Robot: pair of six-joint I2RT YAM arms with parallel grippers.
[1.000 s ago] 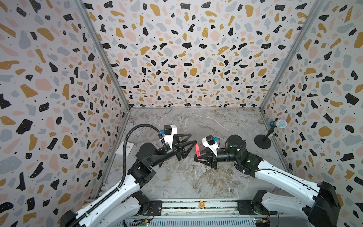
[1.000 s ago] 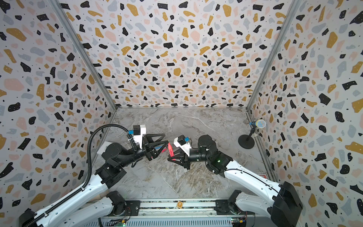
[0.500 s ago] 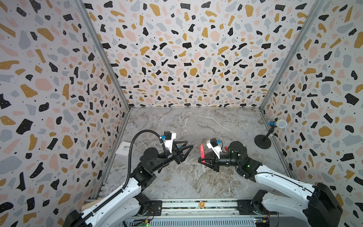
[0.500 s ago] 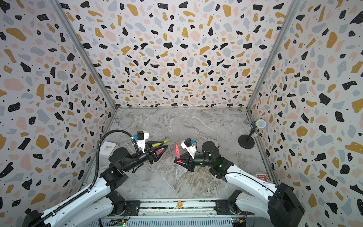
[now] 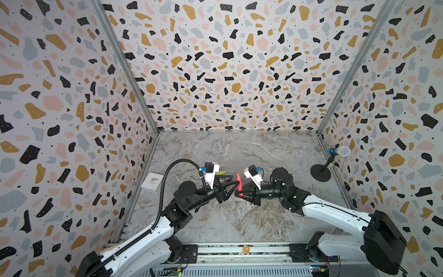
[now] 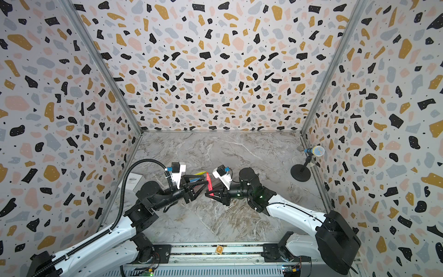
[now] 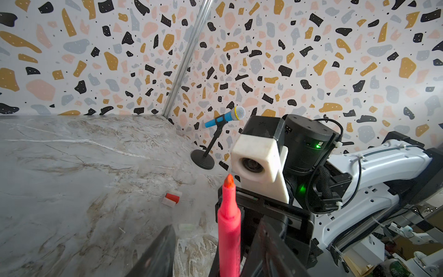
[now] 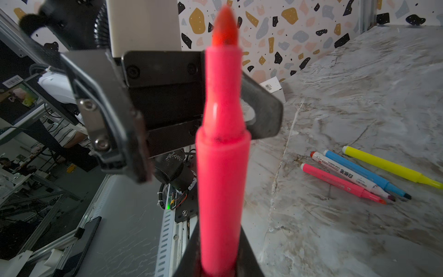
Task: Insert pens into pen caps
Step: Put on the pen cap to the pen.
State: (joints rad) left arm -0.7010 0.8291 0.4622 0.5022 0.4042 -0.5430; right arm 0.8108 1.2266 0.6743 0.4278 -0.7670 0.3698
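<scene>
**A:** Status? Where is the pen held?

**B:** The pink pen [image 8: 221,167] is clamped low on the barrel by the right gripper [image 5: 239,193]. It is upright, bare tip up, clear of the table [image 7: 72,167]. The left gripper [image 7: 217,242] is set half-wide, with one finger on each side of the barrel. Contact cannot be confirmed, and no cap is seen in it.

**A:** Caps?

**B:** A red-orange cap [image 7: 172,197] is lying on the marble with white stubs [image 7: 167,202] touching it, well apart from both grippers. The yellow pen [image 8: 388,166], light blue pen [image 8: 366,174], white-barrelled pen [image 8: 345,172] and second pink pen [image 8: 335,180] are laid side by side on the table. Their tips are bare as far as can be seen.

**A:** Step in hand?

**B:** It is judged to be a transfer or regrip of the held pen. Capping is not yet begun.

**A:** What is needed to do it well?

**B:**
- The left jaws should be centred on the barrel before closing, so nothing gets knocked sideways.
- The grip should be taken on the wide section, above the right fingers and below the shoulder, with the neck left free for the cap.
- The right hold should be released only once left closure is confirmed.
- The axis should be kept upright, since any tilt will be paid for at insertion.
- The ink tip should be kept off the pads.
</scene>
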